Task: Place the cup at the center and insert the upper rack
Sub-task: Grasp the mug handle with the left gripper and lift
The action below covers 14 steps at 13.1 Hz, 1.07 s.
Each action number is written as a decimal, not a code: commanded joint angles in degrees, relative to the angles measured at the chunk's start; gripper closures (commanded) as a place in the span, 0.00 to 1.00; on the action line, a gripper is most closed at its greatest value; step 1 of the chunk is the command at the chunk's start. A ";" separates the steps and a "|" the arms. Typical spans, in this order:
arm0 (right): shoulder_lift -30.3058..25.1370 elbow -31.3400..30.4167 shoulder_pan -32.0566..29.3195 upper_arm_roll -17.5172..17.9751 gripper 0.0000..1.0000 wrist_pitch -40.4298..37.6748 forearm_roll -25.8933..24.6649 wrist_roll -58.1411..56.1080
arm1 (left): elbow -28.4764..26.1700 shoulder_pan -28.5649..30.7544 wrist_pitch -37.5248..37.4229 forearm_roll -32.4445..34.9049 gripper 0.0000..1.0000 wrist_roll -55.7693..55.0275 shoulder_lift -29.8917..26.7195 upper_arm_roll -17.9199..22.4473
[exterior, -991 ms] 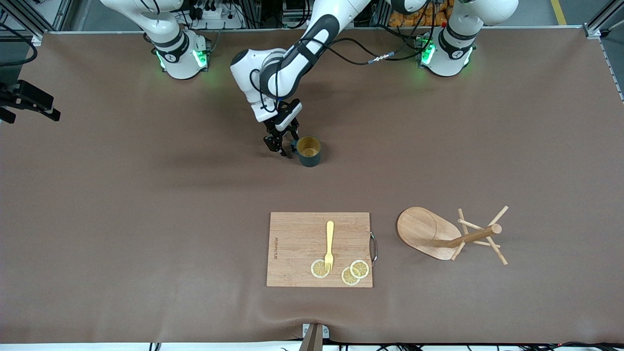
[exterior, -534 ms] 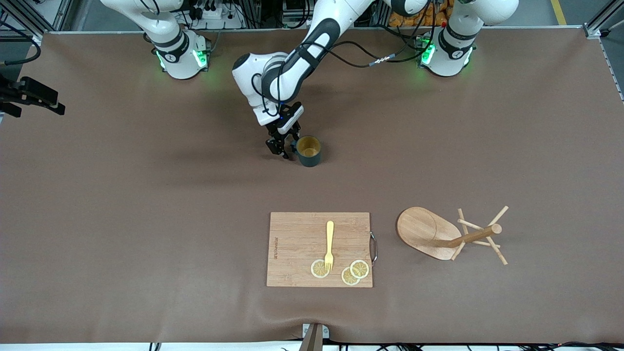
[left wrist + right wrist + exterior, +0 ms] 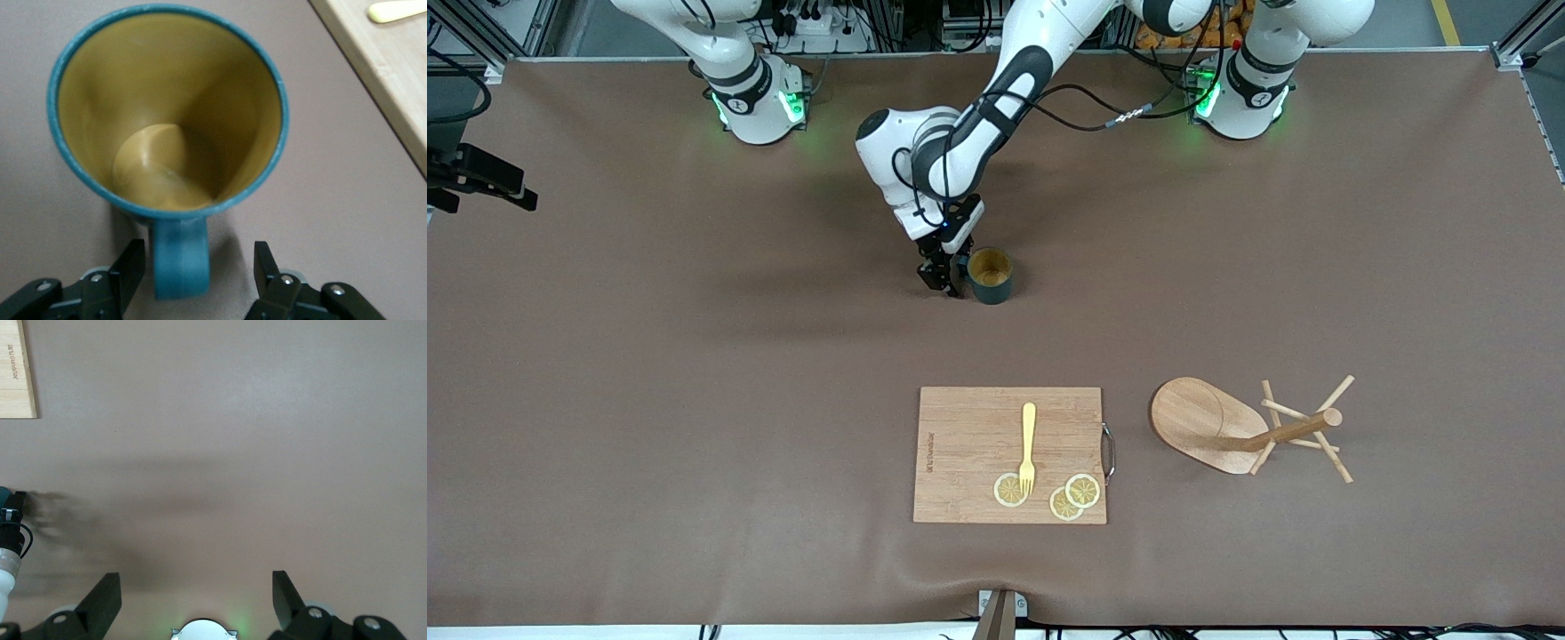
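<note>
Brown matting covers the whole bench point(image 3: 694, 400), with two white Franka arms based along its robot side. One rectangular wooden cutting board point(image 3: 1009, 454) lies near the front camera, carrying one yellow fork point(image 3: 1028, 447) and three lemon slices point(image 3: 1065, 495). Beside it, toward the left arm's end, one upper rack point(image 3: 1232, 428) stands upright: a light wooden mug tree with an oval base, round pole and thin pegs.

One cup point(image 3: 989, 275) stands upright about mid-bench, farther from the front camera than the board. It is dark teal outside, tan-yellow inside, with a small handle point(image 3: 179, 259).

Left claw point(image 3: 945, 277) is down at the bench beside the cup. In the left wrist view its fingers point(image 3: 129, 271) straddle the handle, partly spread, with a gap on each side and no contact visible; it grasps nothing.

Right claw point(image 3: 197, 593) waits high over bare matting, fingers spread wide and released.
</note>
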 commanded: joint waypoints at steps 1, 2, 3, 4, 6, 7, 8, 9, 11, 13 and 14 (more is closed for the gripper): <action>0.19 0.62 -0.74 0.75 0.00 -1.01 0.42 0.47 | 1.43 0.74 0.49 -2.80 0.32 -0.66 0.99 0.36; 0.19 0.53 -0.74 0.75 0.00 -1.10 0.42 0.47 | 1.35 0.74 0.49 -3.25 0.34 -0.66 0.99 0.36; 0.19 0.53 -0.74 0.75 0.00 -1.10 0.42 0.47 | 1.34 0.74 0.49 -3.77 0.36 -0.66 0.99 0.36; 0.19 0.53 -0.74 0.75 0.00 -1.10 0.42 0.47 | 1.34 1.17 0.49 -4.56 0.40 -0.66 0.99 0.36; 0.19 0.53 -0.74 0.75 0.00 -1.19 0.51 0.38 | 1.34 1.35 0.49 -4.74 0.50 -0.66 0.99 0.27; 0.19 0.53 -0.74 0.75 0.00 -1.36 0.51 0.38 | 1.34 1.44 0.49 -5.44 0.54 -0.66 0.99 0.27; 0.19 0.53 -0.74 0.75 0.00 -1.45 0.51 0.38 | 1.26 1.44 0.49 -5.80 0.58 -0.66 0.99 0.27; 0.19 0.53 -0.74 0.75 0.00 -1.45 0.59 0.38 | 1.17 1.44 0.49 -5.89 0.63 -0.66 0.99 0.27; 0.19 0.53 -0.74 0.75 0.00 -1.45 0.68 0.29 | 1.17 1.44 0.49 -5.89 0.75 -0.66 0.99 0.27; 0.19 0.53 -0.74 0.75 0.00 -1.45 0.86 0.20 | 1.17 1.53 0.49 -5.89 0.91 -0.57 0.90 0.18; 0.19 0.53 -0.74 0.75 0.00 -1.45 0.95 0.20 | 1.17 1.53 0.49 -5.89 0.98 -0.57 0.73 0.18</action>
